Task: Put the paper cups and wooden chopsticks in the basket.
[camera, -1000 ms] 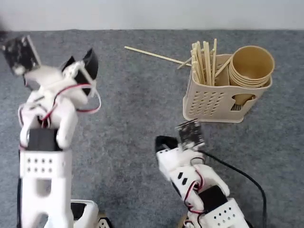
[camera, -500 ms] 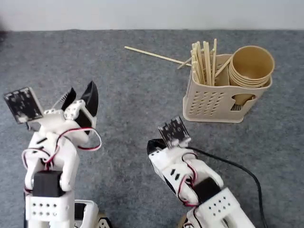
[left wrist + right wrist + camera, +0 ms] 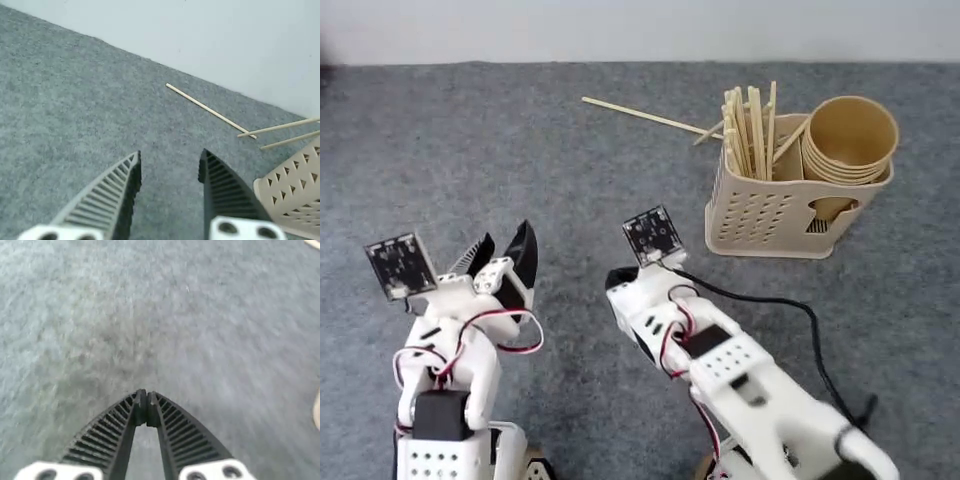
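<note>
A cream slotted basket (image 3: 760,215) stands at the back right. It holds a stack of paper cups (image 3: 850,135) and a bundle of wooden chopsticks (image 3: 748,125). One loose chopstick (image 3: 640,115) lies on the grey carpet to the left of the basket, also seen from the left wrist as a chopstick (image 3: 210,111) well beyond my left gripper (image 3: 170,162). That left gripper (image 3: 505,242) is open and empty at the front left. My right gripper (image 3: 145,401) is shut on nothing and points at bare carpet. From above, the right gripper (image 3: 618,278) sits in the front middle.
Grey carpet (image 3: 610,190) covers the table, and a pale wall runs along its far edge. A black cable (image 3: 800,320) trails from the right arm across the front right. The basket's corner (image 3: 295,200) shows beside the left gripper's finger.
The left arm has drawn back toward the front edge. The left gripper came down from the far left, still open. The right gripper swung leftward, away from the basket.
</note>
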You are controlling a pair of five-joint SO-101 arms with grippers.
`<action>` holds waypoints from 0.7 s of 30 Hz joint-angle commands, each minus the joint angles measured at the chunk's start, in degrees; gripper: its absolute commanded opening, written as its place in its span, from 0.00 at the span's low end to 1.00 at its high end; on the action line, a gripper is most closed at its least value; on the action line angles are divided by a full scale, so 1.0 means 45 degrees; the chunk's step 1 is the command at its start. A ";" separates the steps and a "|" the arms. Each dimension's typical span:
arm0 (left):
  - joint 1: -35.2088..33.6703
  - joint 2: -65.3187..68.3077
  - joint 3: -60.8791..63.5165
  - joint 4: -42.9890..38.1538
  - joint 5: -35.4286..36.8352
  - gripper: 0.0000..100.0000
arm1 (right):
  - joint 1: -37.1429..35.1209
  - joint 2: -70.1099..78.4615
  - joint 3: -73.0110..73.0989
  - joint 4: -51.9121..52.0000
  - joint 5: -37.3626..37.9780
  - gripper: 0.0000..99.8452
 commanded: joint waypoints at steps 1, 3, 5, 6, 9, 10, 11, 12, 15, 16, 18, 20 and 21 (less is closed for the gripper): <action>0.0000 -0.1114 0.0537 0.0078 -0.0234 0.19 | 0.0186 0.1885 -0.1465 -0.1436 -0.0156 0.01; 0.0000 -0.1739 0.1026 0.0078 -0.0234 0.19 | 0.0479 0.2842 -0.2227 -0.1455 -0.0156 0.01; 0.0000 -0.2344 0.1495 0.0078 -0.0508 0.19 | 0.0869 0.3643 -0.2911 -0.1280 -0.0098 0.01; 0.0000 -0.2657 0.1748 0.0078 -0.0664 0.19 | 0.1045 0.3937 -0.3341 -0.0947 -0.0078 0.01; 0.0000 -0.3575 0.2413 0.0078 -0.0821 0.19 | 0.1358 0.4542 -0.4825 0.0987 -0.0078 0.01; -0.0020 -0.3888 0.2628 0.0078 -0.0840 0.19 | 0.1416 0.4640 -0.5372 0.1729 -0.0078 0.01; -0.0039 -0.4103 0.2784 0.0078 -0.0840 0.19 | 0.1436 0.4698 -0.5900 0.2413 -0.0078 0.01; -0.0039 -0.4181 0.2882 0.0078 -0.0840 0.19 | 0.1436 0.4718 -0.6408 0.3018 -0.0078 0.01; 0.0000 -0.4044 0.3018 0.0078 -0.0840 0.19 | 0.1397 0.4796 -0.7834 0.4386 -0.0078 0.01; 0.0000 -0.4024 0.3116 0.0098 -0.0840 0.19 | 0.1377 0.4796 -0.8264 0.4737 -0.0059 0.01; 0.0000 -0.4044 0.3389 0.0098 -0.0840 0.19 | 0.1377 0.4816 -0.9123 0.5421 0.0332 0.01; 0.0000 -0.4044 0.3741 0.0098 -0.0840 0.19 | 0.1416 0.4816 -0.9885 0.6085 0.0918 0.01; 0.0000 -0.4044 0.3897 0.0098 -0.0840 0.19 | 0.1436 0.4816 -1.0198 0.6359 0.1074 0.01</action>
